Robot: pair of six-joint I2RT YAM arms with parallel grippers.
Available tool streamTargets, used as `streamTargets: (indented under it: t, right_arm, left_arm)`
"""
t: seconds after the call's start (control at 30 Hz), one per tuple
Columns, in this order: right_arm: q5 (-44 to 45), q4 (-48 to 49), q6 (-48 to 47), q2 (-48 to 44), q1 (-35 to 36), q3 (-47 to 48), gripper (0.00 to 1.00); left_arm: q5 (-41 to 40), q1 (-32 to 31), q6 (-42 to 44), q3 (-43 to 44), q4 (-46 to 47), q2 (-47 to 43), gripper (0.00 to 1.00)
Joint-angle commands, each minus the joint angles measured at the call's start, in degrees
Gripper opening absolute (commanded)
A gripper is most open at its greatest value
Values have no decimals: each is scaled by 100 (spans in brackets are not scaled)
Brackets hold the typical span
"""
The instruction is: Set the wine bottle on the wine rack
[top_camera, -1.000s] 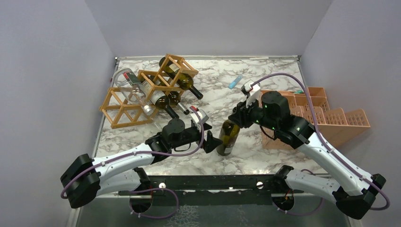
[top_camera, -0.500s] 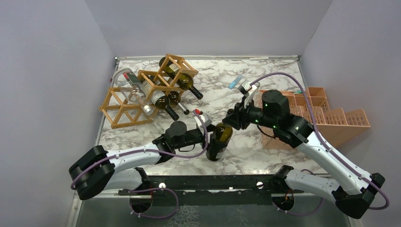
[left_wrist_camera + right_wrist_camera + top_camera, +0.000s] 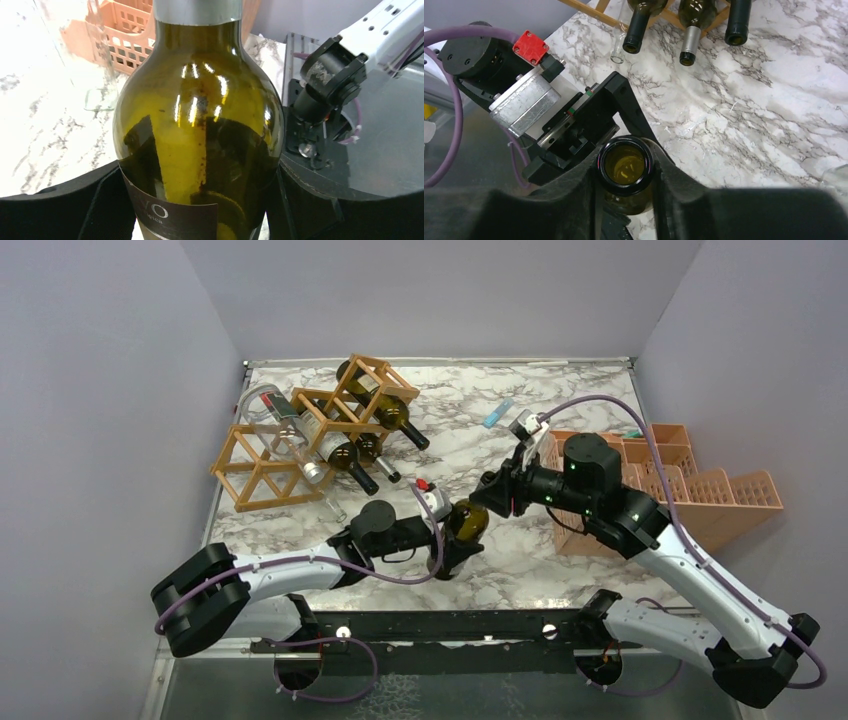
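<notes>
The bottle [image 3: 465,524] is held nearly upright between the two claws, mouth up, above the near middle of the table [image 3: 560,410]; whether its base touches the marble cannot be told. Its neck is pinched by the right claw [image 3: 625,171], with one finger on each side just under the open mouth. Its wide body is gripped lower down, at the dark label, by the left claw [image 3: 197,212], and both black fingers are seen lying against the glass. The rack [image 3: 318,418] is placed well apart, beyond the left claw and to its left, and several bottles are laid in its openings with the necks towards the claws. The crate [image 3: 700,490] is seen to the right of the right claw, behind that arm.
</notes>
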Motion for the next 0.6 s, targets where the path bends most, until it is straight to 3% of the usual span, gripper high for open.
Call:
streamTargets:
  t: [0.0,0.1,0.2,0.57]
  right_arm:
    - [23,-262,138,-279,-15,270,47]
    - [271,-901,83,-359,-9,440,64]
    - [578,-1450,74,-497,-7,685,70]
    - [1252,-2822,302,-704,-9,1148,71]
  left_arm:
    - [-311,-20,1232,112,316,4,0]
    - [-310,-20,2165,305,306,111,0]
    - [-87,-20,3246,480,314,222,0]
    - [93,-29,7252,1180,66,489,0]
